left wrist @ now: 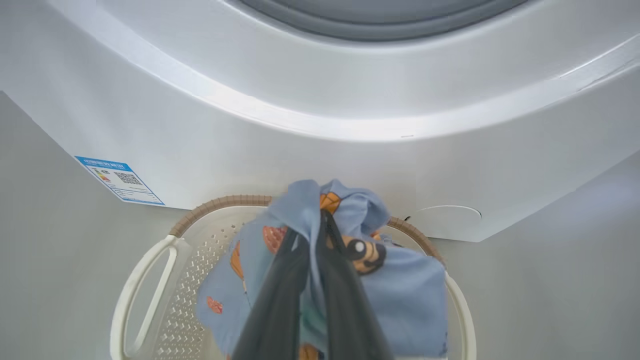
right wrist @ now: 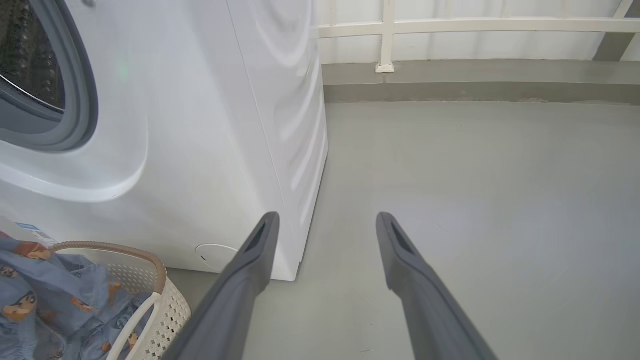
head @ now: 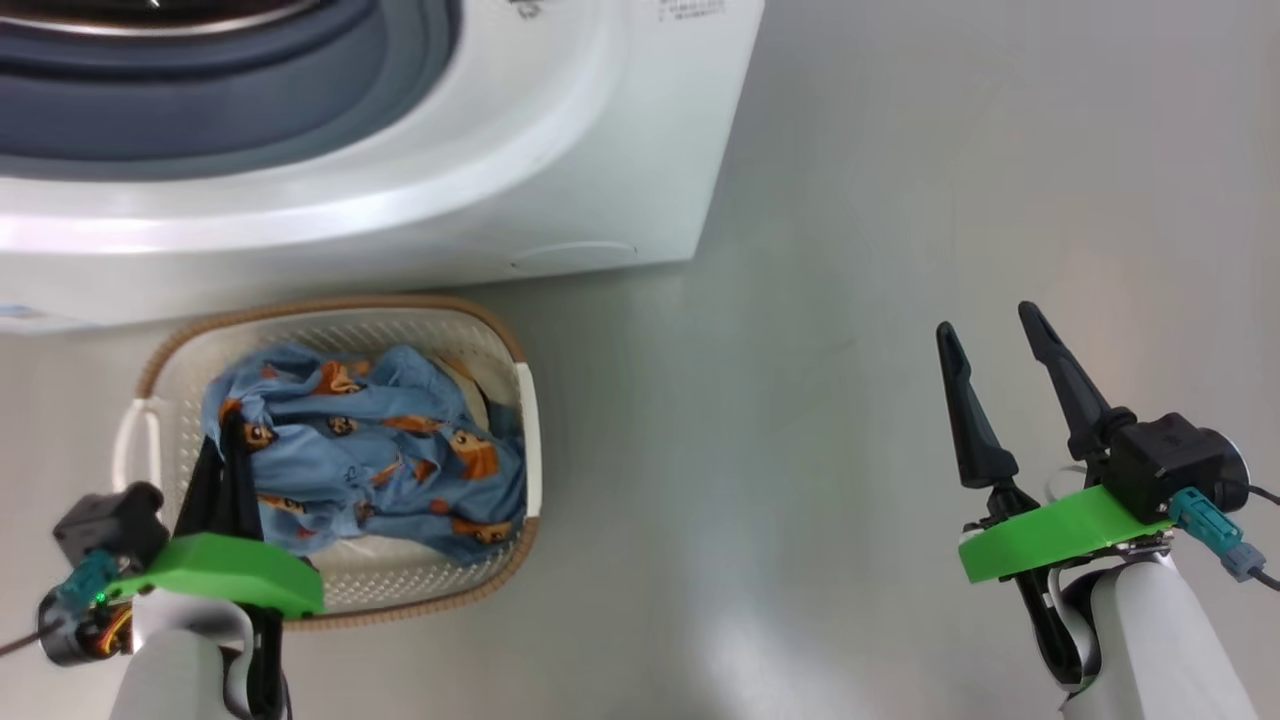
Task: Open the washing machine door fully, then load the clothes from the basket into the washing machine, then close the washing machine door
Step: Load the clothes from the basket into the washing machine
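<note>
The left gripper (left wrist: 322, 216), two long dark fingers, is clamped tight on a bunched fold of the light blue fabric clothes printed with orange-brown cartoon figures (head: 380, 450). The clothes lie heaped in the small cream perforated plastic basket with a brown woven-look rim (head: 400, 585). The basket stands on the grey floor (head: 850, 400), just beside the lower front of the big white front-loading washing machine (head: 520, 150), whose grey rubber gasket ring (head: 250, 90) is exposed. The right gripper (head: 987, 320) hangs over bare floor, well apart from the basket, fingers spread wide, holding nothing.
</note>
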Available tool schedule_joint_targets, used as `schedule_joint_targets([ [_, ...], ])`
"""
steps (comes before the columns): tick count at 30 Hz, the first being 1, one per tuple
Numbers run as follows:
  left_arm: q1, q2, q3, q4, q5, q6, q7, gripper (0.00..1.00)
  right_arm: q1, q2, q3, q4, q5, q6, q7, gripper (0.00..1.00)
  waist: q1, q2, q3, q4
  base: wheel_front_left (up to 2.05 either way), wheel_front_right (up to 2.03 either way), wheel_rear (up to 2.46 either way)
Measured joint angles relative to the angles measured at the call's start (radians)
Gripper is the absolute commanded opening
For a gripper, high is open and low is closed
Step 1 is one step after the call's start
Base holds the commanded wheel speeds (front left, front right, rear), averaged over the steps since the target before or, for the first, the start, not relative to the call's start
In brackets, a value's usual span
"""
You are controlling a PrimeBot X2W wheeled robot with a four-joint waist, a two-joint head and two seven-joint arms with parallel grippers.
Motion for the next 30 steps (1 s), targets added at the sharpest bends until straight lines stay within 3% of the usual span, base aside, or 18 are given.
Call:
schedule_joint_targets([
  [11, 0.135, -0.016, 0.005, -0.241, 0.046, 0.001, 0.0, 0.0, 0.04, 0.0, 0.007, 0.041, 0.008, 0.0, 0.0, 1.0, 0.0, 0.0, -0.129, 0.022, 0.0, 0.0, 0.0],
  [30, 0.312, -0.016, -0.018, -0.515, 0.073, 0.035, -0.003, 0.0, 0.102, 0.002, 0.027, 0.075, 0.015, 0.0, 0.0, 1.0, 0.0001, 0.0, -0.311, 0.019, 0.0, 0.0, 0.0],
])
